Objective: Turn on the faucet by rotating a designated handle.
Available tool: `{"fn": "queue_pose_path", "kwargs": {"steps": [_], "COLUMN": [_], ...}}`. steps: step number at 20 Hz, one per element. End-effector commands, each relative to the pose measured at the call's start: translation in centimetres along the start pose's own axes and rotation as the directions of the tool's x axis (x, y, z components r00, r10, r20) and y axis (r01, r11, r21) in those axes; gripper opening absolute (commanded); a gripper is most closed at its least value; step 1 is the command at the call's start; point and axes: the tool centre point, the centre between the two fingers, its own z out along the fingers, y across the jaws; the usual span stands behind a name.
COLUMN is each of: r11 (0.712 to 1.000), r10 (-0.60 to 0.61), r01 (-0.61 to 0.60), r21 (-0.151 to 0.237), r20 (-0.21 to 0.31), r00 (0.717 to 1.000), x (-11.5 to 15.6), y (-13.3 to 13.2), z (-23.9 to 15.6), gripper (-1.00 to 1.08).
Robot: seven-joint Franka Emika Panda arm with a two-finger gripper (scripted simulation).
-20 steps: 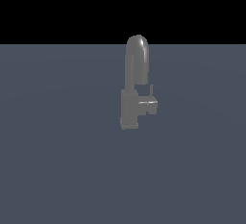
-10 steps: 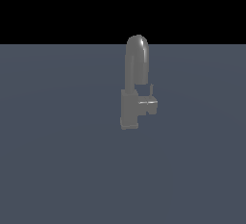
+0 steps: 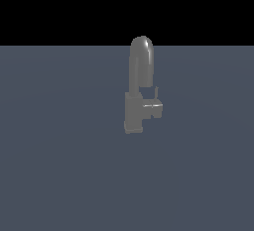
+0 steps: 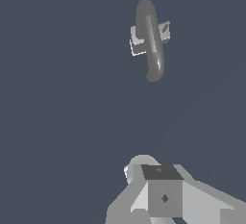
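The faucet (image 3: 138, 96) is standing alone on the flat grey floor (image 3: 59, 175), near the middle of the exterior view; its thick spout (image 3: 141, 61) is arching up at 12 o'clock; the handle (image 3: 154, 107) is sticking out of the base at about 3 o'clock in that view, with a thin lever (image 3: 157, 93) pointing up.

From the wrist view the faucet (image 4: 150, 38) is lying well apart from the gripper (image 4: 161, 194); only a blocky part of the gripper is showing, and I cannot tell if it is released or clenched; it is holding nothing that I can see.

The arm is not showing in the exterior view, so I think the reach is only starting.

To do this step well, I think the arm should be going to the handle (image 4: 165, 29), not the spout; it should be coming in low beside the lever, so the big spout is not getting bumped; then it should be pushing the lever slowly around; a fast push might be slipping off such a thin stick.
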Motion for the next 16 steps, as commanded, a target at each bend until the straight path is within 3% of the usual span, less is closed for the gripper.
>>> {"fn": "queue_pose_path", "kwargs": {"steps": [1, 9, 16], "r11": [0.999, 0.984, 0.953], "r10": [0.028, 0.118, 0.186], "r01": [-0.028, -0.136, -0.238], "r21": [0.027, 0.116, 0.186], "r20": [0.031, 0.148, 0.259], "r00": [0.999, 0.982, 0.948], "x": [1.3, 5.9, 9.9], "y": [0.1, 0.5, 1.3], "z": [0.1, 0.8, 1.9], "gripper": [-1.0, -1.0, -1.0]}}
